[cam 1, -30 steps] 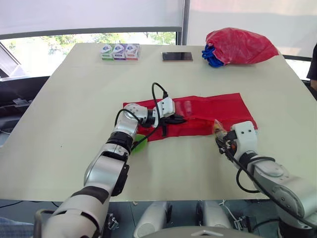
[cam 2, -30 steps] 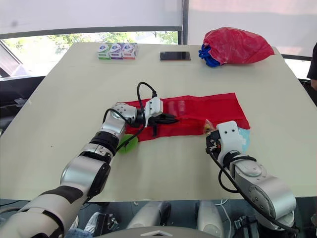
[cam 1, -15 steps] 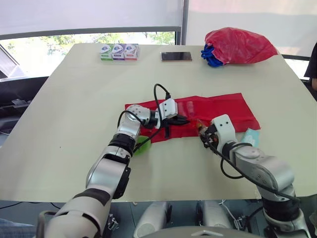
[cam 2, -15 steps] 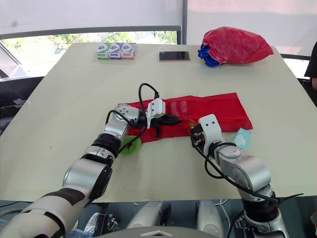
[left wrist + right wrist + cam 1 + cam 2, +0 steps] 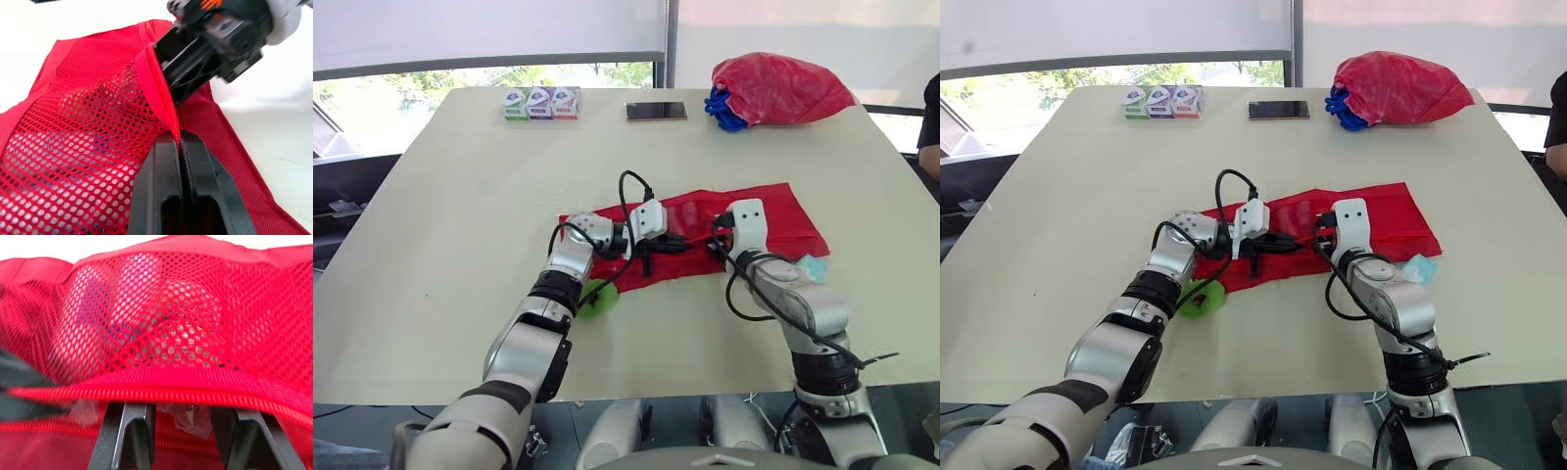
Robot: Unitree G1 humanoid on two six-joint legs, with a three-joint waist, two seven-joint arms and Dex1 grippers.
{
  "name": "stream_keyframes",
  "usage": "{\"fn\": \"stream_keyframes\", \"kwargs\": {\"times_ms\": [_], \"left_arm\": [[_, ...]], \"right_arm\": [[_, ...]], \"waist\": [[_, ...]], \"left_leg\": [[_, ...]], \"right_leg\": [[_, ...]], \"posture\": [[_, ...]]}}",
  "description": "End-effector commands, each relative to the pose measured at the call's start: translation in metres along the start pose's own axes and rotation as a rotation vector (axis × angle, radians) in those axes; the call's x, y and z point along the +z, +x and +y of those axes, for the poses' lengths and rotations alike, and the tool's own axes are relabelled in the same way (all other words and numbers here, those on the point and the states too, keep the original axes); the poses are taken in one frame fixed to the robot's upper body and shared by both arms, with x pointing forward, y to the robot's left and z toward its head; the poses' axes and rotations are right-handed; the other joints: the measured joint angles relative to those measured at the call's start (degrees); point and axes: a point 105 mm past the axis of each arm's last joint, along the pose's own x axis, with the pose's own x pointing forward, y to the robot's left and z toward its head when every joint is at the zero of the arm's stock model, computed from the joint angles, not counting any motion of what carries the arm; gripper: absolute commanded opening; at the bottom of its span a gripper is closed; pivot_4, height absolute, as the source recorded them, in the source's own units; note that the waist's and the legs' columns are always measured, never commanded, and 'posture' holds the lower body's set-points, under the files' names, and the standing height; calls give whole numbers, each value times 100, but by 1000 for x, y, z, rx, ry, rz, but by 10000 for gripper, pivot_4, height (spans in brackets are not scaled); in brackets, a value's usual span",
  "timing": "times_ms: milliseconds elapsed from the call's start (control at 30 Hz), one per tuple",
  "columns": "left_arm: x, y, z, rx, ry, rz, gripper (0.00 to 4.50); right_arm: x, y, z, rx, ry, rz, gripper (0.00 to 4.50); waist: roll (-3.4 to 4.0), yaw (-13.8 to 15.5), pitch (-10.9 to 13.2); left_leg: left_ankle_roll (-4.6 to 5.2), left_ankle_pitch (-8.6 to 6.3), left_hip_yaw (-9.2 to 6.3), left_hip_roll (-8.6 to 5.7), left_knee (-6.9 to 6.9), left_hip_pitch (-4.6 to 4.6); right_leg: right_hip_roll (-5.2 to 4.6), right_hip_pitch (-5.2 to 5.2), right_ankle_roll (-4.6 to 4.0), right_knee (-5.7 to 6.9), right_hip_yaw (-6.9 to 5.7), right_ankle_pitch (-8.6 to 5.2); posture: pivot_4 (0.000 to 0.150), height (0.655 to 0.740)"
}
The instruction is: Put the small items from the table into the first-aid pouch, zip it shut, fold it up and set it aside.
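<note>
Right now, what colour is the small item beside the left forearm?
The small item is bright green, clearest in the right eye view.

Right gripper (image 5: 716, 240) moved left along pouch (image 5: 778, 211), from right end to opening.

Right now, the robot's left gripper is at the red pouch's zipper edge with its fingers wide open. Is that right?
Not quite. The left gripper is at the zipper edge of the red pouch, but its fingers are not open. They are shut, pinching that edge, as the left wrist view shows.
</note>
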Motion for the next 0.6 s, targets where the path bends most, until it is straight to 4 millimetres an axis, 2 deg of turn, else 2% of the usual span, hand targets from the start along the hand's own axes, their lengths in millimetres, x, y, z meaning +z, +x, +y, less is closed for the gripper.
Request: {"fn": "stream_keyframes", "kwargs": {"times_ms": [33,100,267,367,467,600], "left_arm": [[9,3,-1,-16,30,-23,0],[9,2,3,4,13,-27,0],[8,1,9,33,6,-20,0],[9,0,10,33,13,-18,0],[9,0,11,33,14,-17,0],[9,0,10,26,16,-13,0]], "right_arm": [[18,-4,1,-13,-13,-84,27958],[16,-10,5,6,-32,-74,34428],[8,-25,10,37,-51,-55,34428],[5,-41,10,55,-66,-48,34428],[3,-50,7,47,-85,-43,27273],[-3,-50,7,54,-85,-23,7924]], "waist": [[0,-2,0],[0,5,0],[1,2,0],[1,13,0],[1,11,0],[1,9,0]], "left_leg": [[0,0,0,0,0,0],[0,0,0,0,0,0],[0,0,0,0,-1,0],[0,0,0,0,-1,0],[0,0,0,0,-2,-1],[0,0,0,0,-2,1]], "right_leg": [[0,0,0,0,0,0],[0,0,0,1,0,0],[1,-1,0,0,0,0],[1,-1,0,1,1,0],[1,0,0,-2,2,0],[3,0,0,0,1,0]], "posture": [[1500,7400],[1500,7400],[1500,7400],[1500,7400],[1500,7400],[1500,7400]]}}
